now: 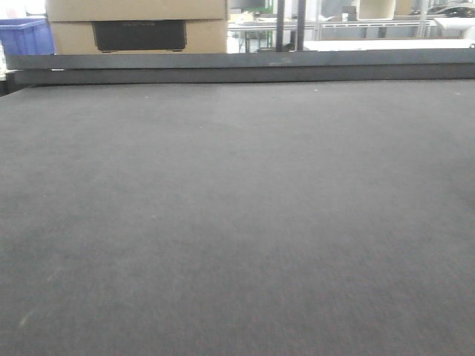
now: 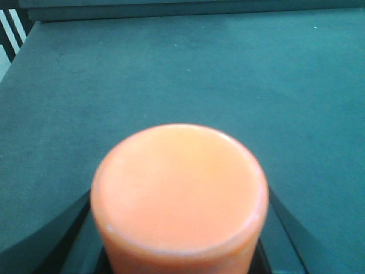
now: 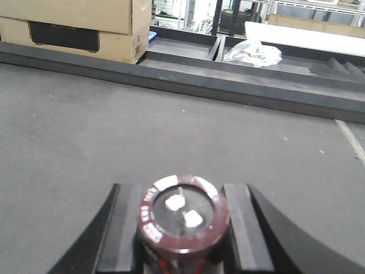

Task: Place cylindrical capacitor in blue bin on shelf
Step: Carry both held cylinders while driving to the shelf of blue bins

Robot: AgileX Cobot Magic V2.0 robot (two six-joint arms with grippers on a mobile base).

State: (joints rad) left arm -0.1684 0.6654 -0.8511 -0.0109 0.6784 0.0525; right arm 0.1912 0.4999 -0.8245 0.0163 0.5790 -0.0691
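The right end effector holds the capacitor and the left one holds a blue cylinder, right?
No. The left wrist view shows the left end effector holding an orange cylinder, not blue. The right end effector does hold the capacitor.

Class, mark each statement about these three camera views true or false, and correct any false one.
1. The dark brown cylindrical capacitor sits between the right arm's jaws. True.
2. The left arm's jaws hold nothing. False: a smooth orange cylinder sits between them.
3. A tan cardboard box stands beyond the far edge of the dark grey mat. True.
4. The capacitor lies inside a blue bin. False: it is at the right arm's jaws, above the mat.
5. A crumpled clear plastic bag lies on the mat beside the capacitor. False: the bag lies past the mat's far edge.
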